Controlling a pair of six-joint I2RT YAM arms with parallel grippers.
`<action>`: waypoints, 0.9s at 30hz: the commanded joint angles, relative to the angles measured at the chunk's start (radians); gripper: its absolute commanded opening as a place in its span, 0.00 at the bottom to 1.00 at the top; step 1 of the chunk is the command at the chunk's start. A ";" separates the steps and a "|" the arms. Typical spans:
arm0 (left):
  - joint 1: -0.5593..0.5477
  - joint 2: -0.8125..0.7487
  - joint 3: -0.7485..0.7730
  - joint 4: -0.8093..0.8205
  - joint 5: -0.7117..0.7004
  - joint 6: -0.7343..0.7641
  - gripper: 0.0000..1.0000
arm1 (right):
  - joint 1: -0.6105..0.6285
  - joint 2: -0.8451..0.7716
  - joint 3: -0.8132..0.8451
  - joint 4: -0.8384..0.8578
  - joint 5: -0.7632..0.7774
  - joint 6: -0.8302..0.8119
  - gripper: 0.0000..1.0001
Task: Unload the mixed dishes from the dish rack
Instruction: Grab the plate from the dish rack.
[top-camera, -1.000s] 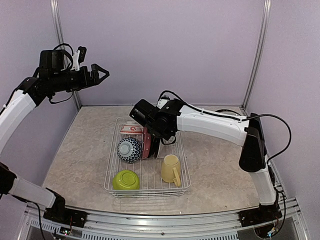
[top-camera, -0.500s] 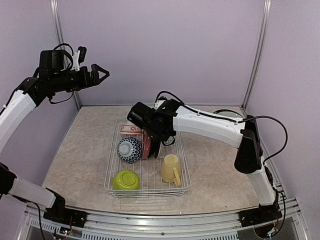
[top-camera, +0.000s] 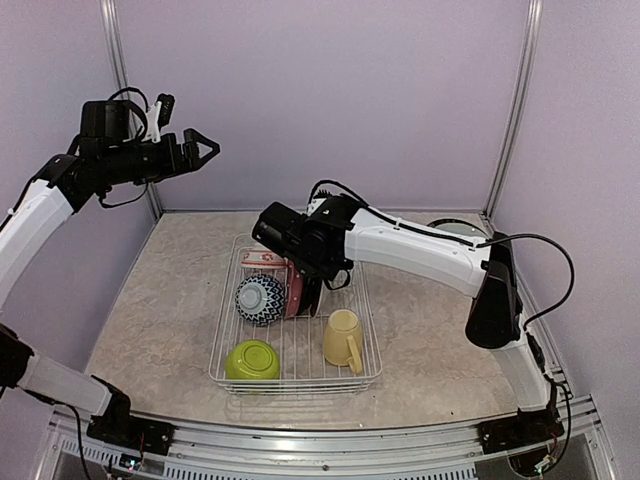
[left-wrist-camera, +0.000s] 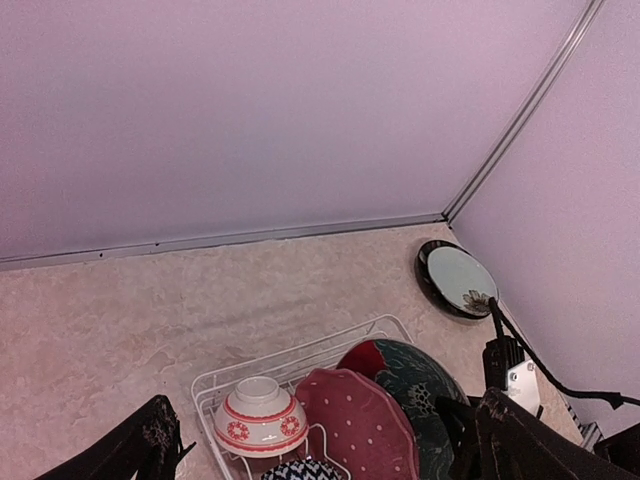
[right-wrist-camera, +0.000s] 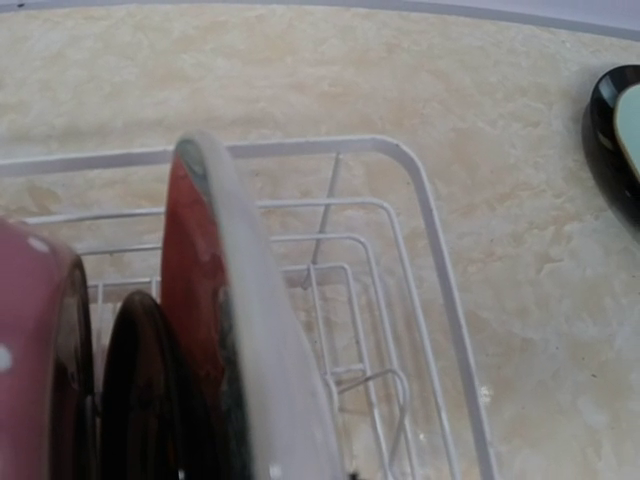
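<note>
Noted: right fingers (top-camera: 308, 290) pressed onto rim of red plate (right-wrist-camera: 190, 250), upright on the prongs mid dish rack (top-camera: 216, 345) (dark plate (right-wrist-camera: 130, 390) close beside); left fingers (top-camera: 203, 147) spread, high and left of dish rack. Risk: a skewed lift drags the neighbour; thin rim could slip.
</note>
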 joint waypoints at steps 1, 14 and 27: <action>-0.007 0.016 -0.012 0.009 0.015 0.003 0.99 | 0.019 -0.060 0.058 -0.053 0.126 -0.001 0.00; -0.007 0.031 -0.012 0.008 0.010 0.001 0.99 | 0.026 -0.157 0.015 -0.052 0.168 -0.061 0.00; -0.006 0.049 -0.010 0.005 0.015 0.000 0.99 | 0.020 -0.255 -0.100 0.110 0.150 -0.186 0.00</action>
